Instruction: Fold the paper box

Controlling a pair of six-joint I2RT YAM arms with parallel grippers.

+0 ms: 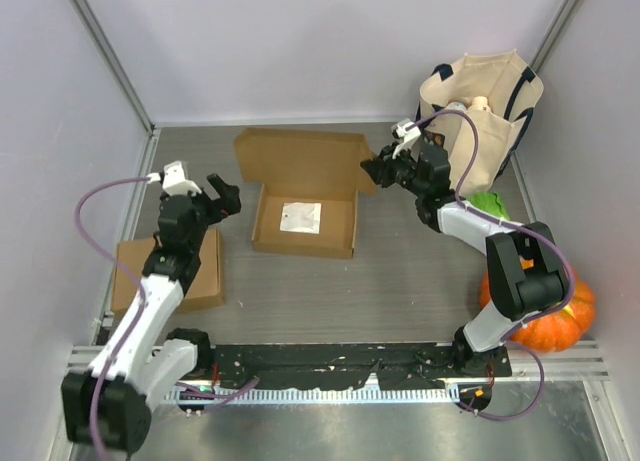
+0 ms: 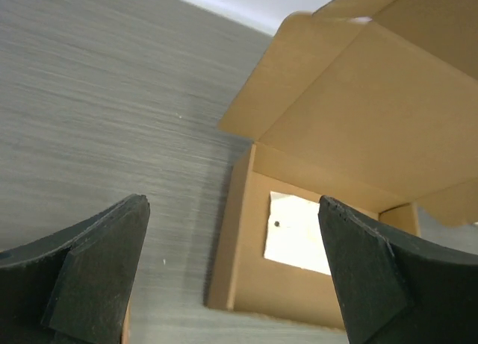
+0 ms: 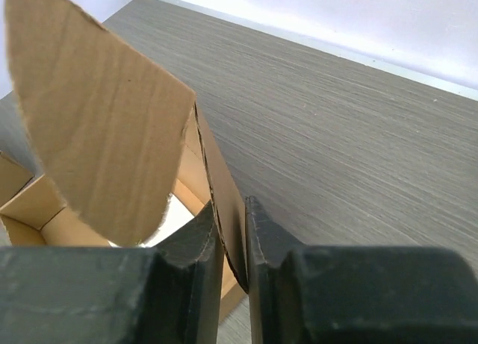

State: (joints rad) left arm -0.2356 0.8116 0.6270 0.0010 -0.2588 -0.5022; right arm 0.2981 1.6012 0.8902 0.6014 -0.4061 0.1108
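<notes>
The paper box [image 1: 338, 221] lies open at the middle of the desk [image 1: 400, 281], lid laid back toward the far wall, a white label [image 1: 300, 216] on its floor. The right end effector [image 3: 233, 223] is clenched on the lid's right side flap [image 3: 224, 187] at the box's far right corner. The left end effector [image 1: 222, 196] hangs released, left of the box, above a flat cardboard piece [image 1: 200, 271]. A tote bag [image 1: 480, 106] and pumpkin [image 1: 560, 316] sit right of the box.
</notes>
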